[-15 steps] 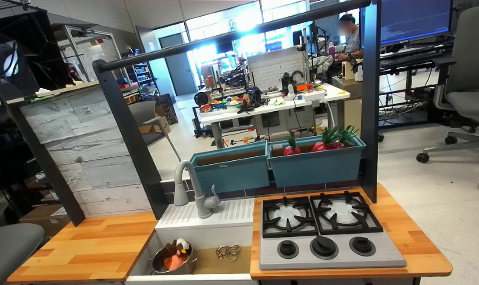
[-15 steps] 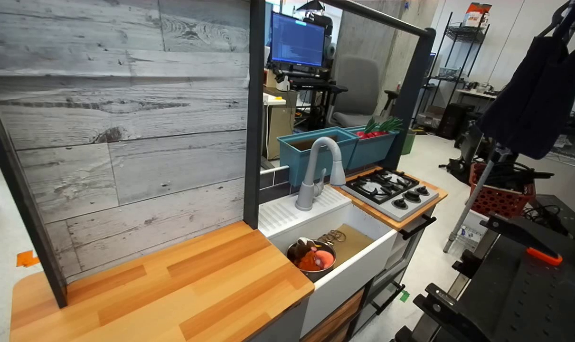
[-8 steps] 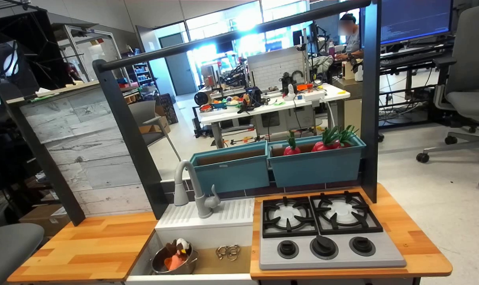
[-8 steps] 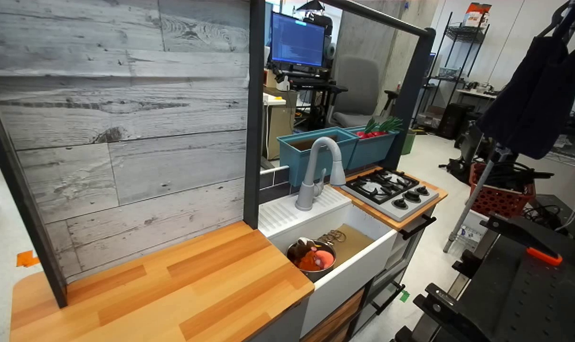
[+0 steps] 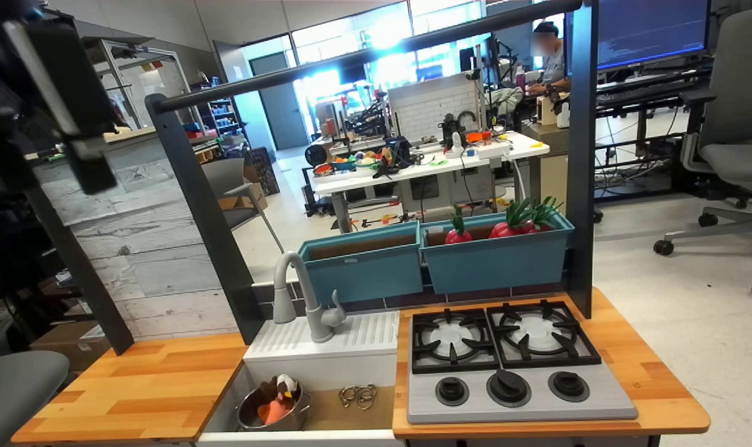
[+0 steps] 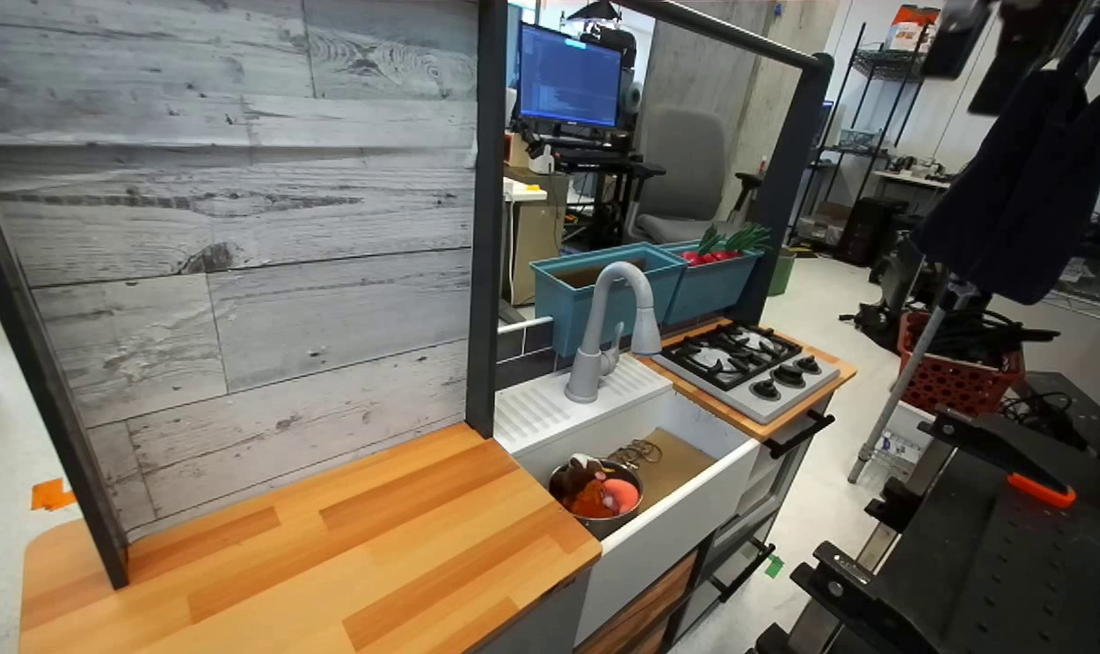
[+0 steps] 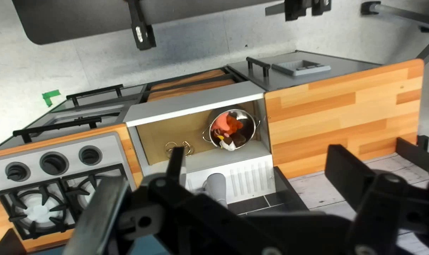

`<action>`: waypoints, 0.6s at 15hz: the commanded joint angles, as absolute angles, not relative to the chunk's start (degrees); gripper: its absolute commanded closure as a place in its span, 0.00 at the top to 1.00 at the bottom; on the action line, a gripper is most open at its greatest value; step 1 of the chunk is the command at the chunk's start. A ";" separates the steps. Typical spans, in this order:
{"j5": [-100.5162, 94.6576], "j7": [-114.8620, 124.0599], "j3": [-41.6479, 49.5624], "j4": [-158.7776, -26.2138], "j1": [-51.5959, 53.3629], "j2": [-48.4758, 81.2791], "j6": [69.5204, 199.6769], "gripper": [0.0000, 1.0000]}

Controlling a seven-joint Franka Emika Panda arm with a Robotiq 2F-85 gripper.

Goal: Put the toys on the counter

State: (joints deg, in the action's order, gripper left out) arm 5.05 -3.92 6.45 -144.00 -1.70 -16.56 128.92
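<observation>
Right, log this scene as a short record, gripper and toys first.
gripper: jaws apart, holding nothing
toys: heaped in the steel bowl, exact count unclear
steel bowl: standing in the sink
metal rings: in the sink, apart from the steel bowl
faucet: grey, at the sink's back edge
counter: wood-plank, on both sides of the sink
stove: grey, beside the sink
task stage: toys not yet on the counter

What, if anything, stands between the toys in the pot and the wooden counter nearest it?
In the wrist view, two walls do: that of the pot, which surrounds the toys, and the side of the sink, between pot and counter. Lifting the toys over both would probably suffice. Nothing visible covers the pot's open top.
</observation>
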 commanded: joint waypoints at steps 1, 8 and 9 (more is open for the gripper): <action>7.46 -6.00 6.66 -138.08 -1.76 -1.58 137.55 1.00; 6.61 -4.64 5.33 -140.58 -2.31 -1.31 141.90 1.00; 6.13 -3.15 4.99 -139.69 -2.07 0.35 142.51 1.00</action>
